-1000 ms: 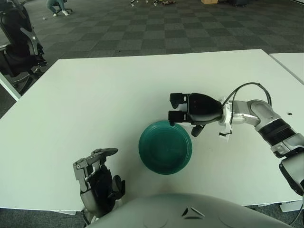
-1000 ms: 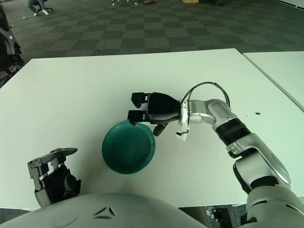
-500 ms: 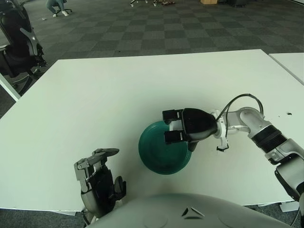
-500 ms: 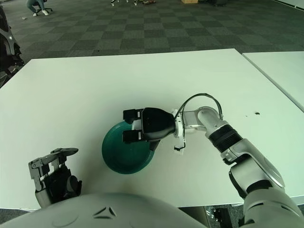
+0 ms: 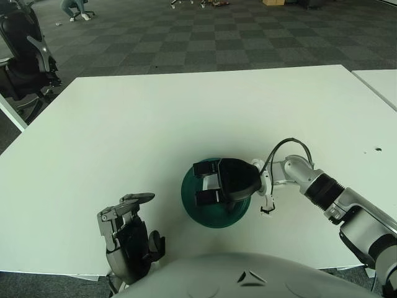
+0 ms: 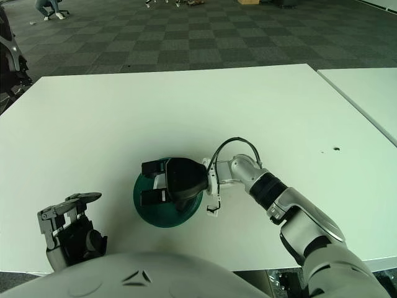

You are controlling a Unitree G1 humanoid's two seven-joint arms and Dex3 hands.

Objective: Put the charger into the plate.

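Reaching in from the right, the right hand point(image 5: 214, 184) now hangs directly over the round dark-green plate point(image 5: 192, 205), its black fingers point(image 5: 206, 198) pointing left across the dish. A second ago it sat off the plate's upper right edge; since then it has slid left and nearer the robot. Its fingers show spread, yet whether they grip anything I cannot tell. The charger itself is hidden from where I stand, so its place and long axis cannot be made out. On the white surface point(image 5: 124, 124), the left hand point(image 5: 127, 233) shows by the near edge, left of the plate, fingers loosely open.
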